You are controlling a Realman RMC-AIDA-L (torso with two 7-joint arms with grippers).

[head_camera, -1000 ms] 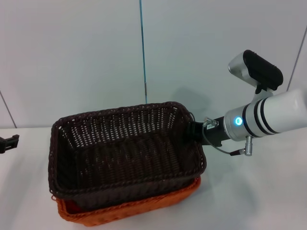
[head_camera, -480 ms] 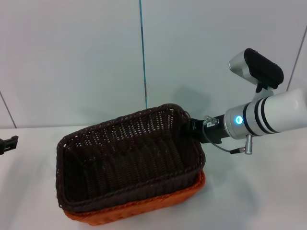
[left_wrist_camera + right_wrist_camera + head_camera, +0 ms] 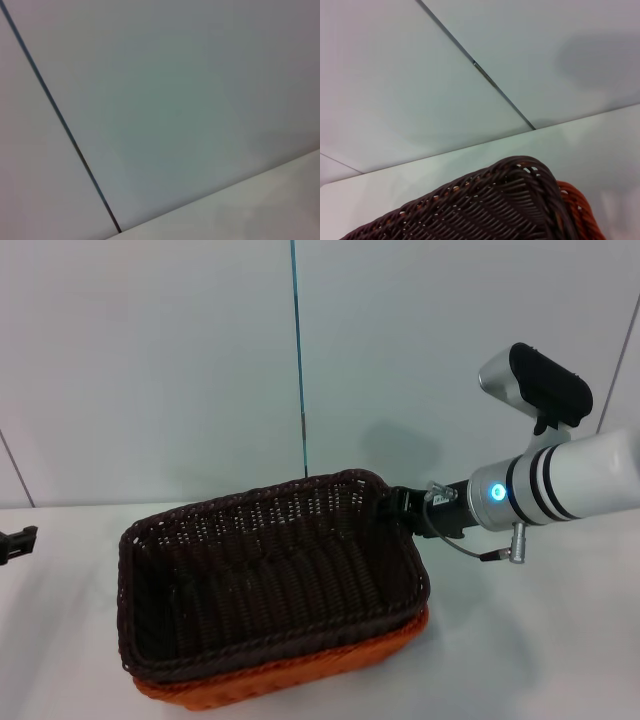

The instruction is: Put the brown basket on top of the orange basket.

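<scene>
The dark brown basket (image 3: 270,570) sits nested in the orange basket (image 3: 300,675) on the white table, its rim a little above the orange rim. My right gripper (image 3: 398,510) is at the brown basket's far right rim and is letting go of it; the fingertips are hidden behind the weave. The right wrist view shows the brown basket's corner (image 3: 485,210) close up, with the orange basket's rim (image 3: 575,210) just beyond it. My left gripper (image 3: 12,543) is parked at the far left edge of the head view, away from both baskets.
The white table (image 3: 540,640) stretches to the right and left of the baskets. A pale wall with a thin dark vertical seam (image 3: 298,360) stands right behind them. The left wrist view shows only wall and table edge.
The brown basket has come down and levelled out into the orange basket; its left end dropped and the whole basket shifted slightly right. The right arm moved little.
</scene>
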